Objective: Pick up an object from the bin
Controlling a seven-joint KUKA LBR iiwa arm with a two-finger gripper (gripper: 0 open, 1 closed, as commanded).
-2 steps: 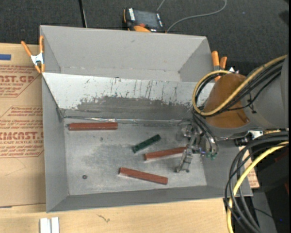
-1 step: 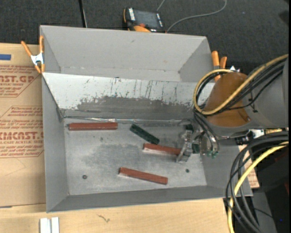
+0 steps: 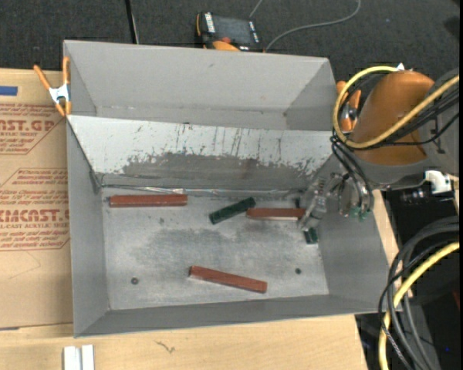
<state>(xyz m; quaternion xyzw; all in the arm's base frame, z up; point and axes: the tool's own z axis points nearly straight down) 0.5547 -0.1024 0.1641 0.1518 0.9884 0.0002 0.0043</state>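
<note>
- Gripper (image 3: 315, 210) is being held at the end of the nearest brown stick (image 3: 272, 214); whether open or closed cannot be told.
- Stick is probably best being straddled crosswise, with the green marker (image 3: 231, 210) beyond being avoided.

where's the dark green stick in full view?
The dark green stick lies tilted near the back wall of the bin, its right end beside a red-brown stick just left of the hand.

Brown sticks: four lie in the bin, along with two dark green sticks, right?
No: the camera view shows three brown sticks, the back-left stick, the right stick beside the tool, and the front stick. Two dark green sticks lie in the bin too.
</note>
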